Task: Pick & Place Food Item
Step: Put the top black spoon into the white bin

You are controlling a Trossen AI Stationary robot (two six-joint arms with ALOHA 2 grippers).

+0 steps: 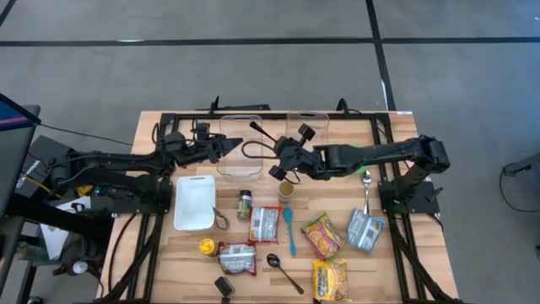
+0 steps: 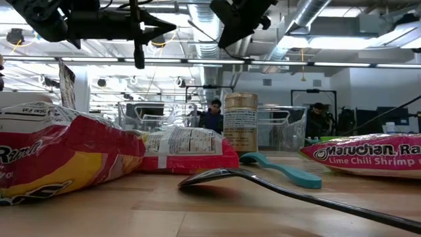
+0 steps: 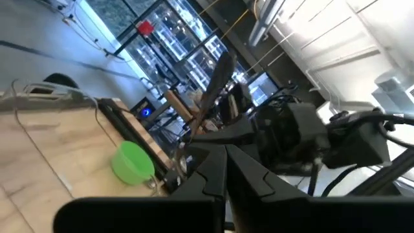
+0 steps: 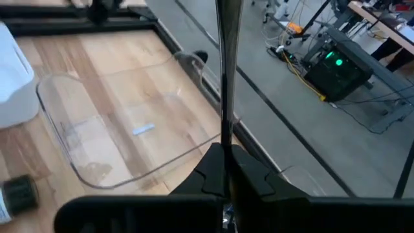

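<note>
We see the wooden table (image 1: 396, 270) spread with food packets. Over its far half the left gripper (image 1: 239, 143) hangs, fingers pressed together on nothing, pointing across a clear container (image 1: 240, 165). The right gripper (image 1: 278, 149) is clamped on a thin dark utensil (image 4: 223, 71), above that container. A ramen packet (image 1: 322, 235) lies near the teal spoon (image 1: 289, 228).

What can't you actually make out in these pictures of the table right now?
- Small dark item at the near table edge, high view: too small to identify.
- Left ramen packet, low view: name cut off by the picture's edge.
- Spice jar label, low view: print too small to read.
- Green bowl, high view: partly hidden behind the right arm.
</note>
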